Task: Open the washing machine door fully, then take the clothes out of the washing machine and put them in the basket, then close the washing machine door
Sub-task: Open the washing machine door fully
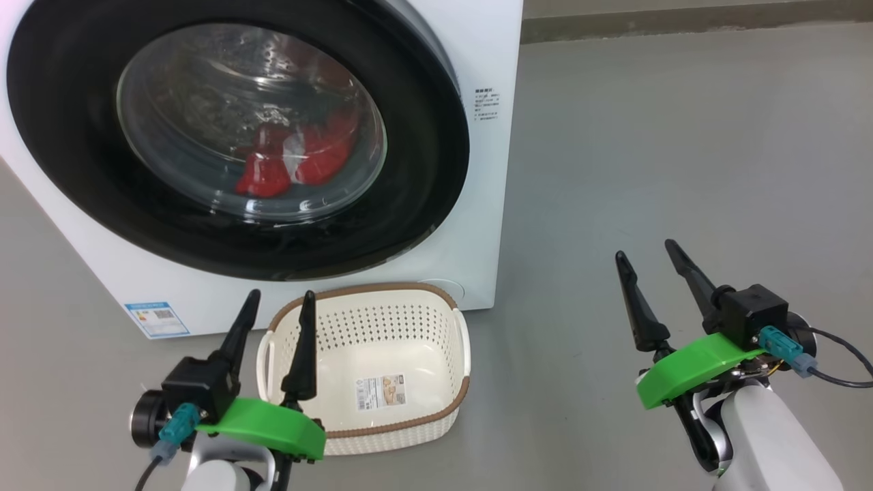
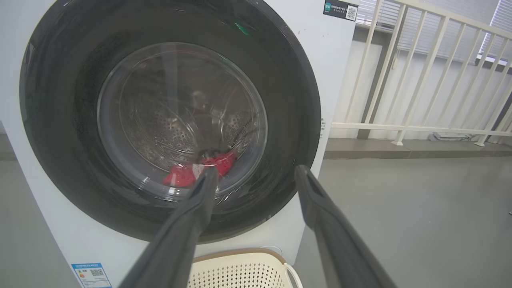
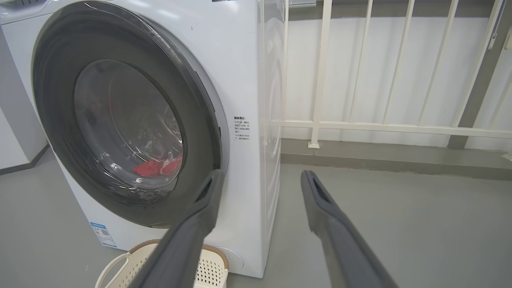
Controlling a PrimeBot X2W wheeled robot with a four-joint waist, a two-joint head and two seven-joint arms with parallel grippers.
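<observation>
washing machine door [image 1: 82, 170] over the drum, red clothes [image 1: 286, 164] behind its glass. cream basket [image 1: 368, 320] upright on floor, just before white washing machine [image 1: 487, 48].

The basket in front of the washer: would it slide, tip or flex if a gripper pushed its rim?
The basket looks like thin perforated plastic and holds nothing but a sticker, so probably light. On the smooth grey floor it would likely slide rather than tip, being low and wide. Its walls may flex slightly.
</observation>
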